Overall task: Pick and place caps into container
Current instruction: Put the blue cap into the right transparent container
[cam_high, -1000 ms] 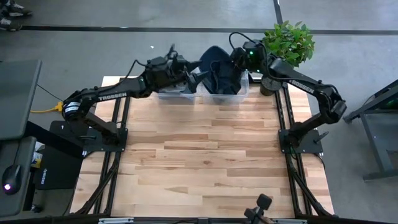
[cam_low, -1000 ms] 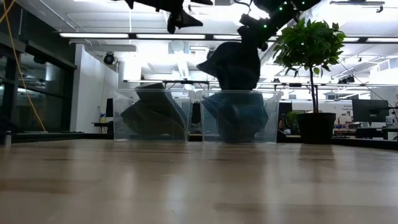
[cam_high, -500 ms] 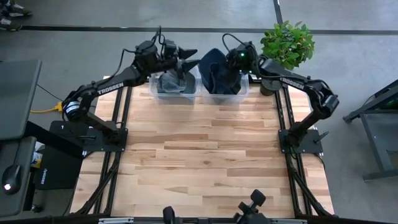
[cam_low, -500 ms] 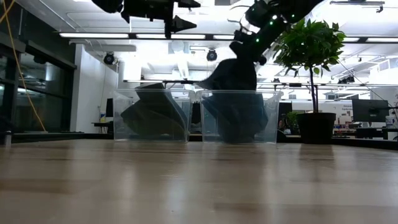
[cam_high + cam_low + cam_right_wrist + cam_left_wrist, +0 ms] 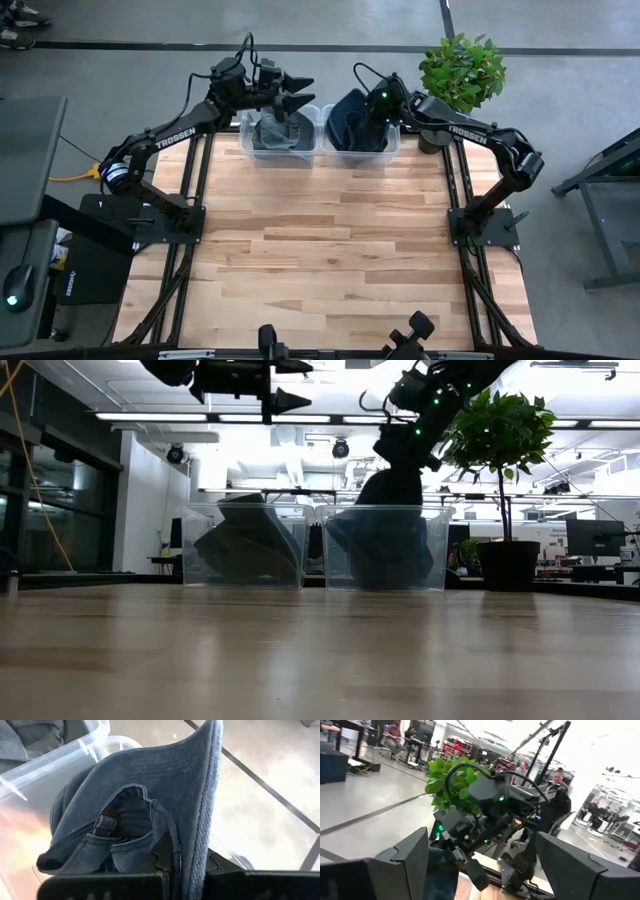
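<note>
Two clear containers stand side by side at the table's far edge. The left container (image 5: pixel 272 132) holds faded grey-blue caps (image 5: pixel 245 540). A darker blue cap (image 5: pixel 350 118) (image 5: pixel 150 810) sits partly inside the right container (image 5: pixel 362 140) (image 5: pixel 385 550), with its top above the rim. My right gripper (image 5: pixel 376 104) (image 5: pixel 187 862) is above that container, shut on the cap. My left gripper (image 5: pixel 298 92) (image 5: pixel 280 400) (image 5: pixel 482 865) hangs open, high above the left container, with nothing in it. My right gripper pinches the dark blue cap between its two fingers by the edge of the brim (image 5: pixel 192 845), coming from above and slanting from the table's right side. The cap hangs below the fingers, its crown (image 5: pixel 392 490) down inside the right container among the cloth there.
A potted plant (image 5: pixel 462 68) stands just right of the right container, close to my right arm. The wooden table top (image 5: pixel 330 240) spreads out on the near side of the containers. In the left wrist view, people show in the room beyond the table.
My right gripper has gone down over the right container, still shut, and the cap has sunk from above the rim to partly inside. My left gripper has pulled back toward the table's far left, staying high and open.
</note>
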Tool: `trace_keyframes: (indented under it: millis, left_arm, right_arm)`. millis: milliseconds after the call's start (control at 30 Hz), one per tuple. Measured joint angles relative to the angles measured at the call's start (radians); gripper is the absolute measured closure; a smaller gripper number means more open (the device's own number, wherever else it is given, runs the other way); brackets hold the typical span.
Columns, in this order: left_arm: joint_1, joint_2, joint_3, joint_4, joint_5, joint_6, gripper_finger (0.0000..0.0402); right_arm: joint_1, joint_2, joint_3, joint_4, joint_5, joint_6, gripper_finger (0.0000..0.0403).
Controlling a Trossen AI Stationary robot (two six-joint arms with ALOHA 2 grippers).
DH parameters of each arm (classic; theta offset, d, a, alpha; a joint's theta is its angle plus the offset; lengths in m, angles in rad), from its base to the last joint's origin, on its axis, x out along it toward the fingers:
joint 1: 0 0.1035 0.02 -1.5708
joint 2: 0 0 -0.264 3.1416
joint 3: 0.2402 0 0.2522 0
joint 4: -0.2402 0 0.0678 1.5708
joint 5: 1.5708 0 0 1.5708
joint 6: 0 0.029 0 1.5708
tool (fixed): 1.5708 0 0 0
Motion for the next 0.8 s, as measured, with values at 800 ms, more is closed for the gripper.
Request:
trace_keyframes:
  millis: [800]
  left_arm:
    - [-0.001, 0.000, -0.001, 0.036, 0.043, -0.018, 0.0105]
  right_arm:
    - [-0.058, 0.005, -0.251, 0.269, -0.061, 0.070, 0.0385]
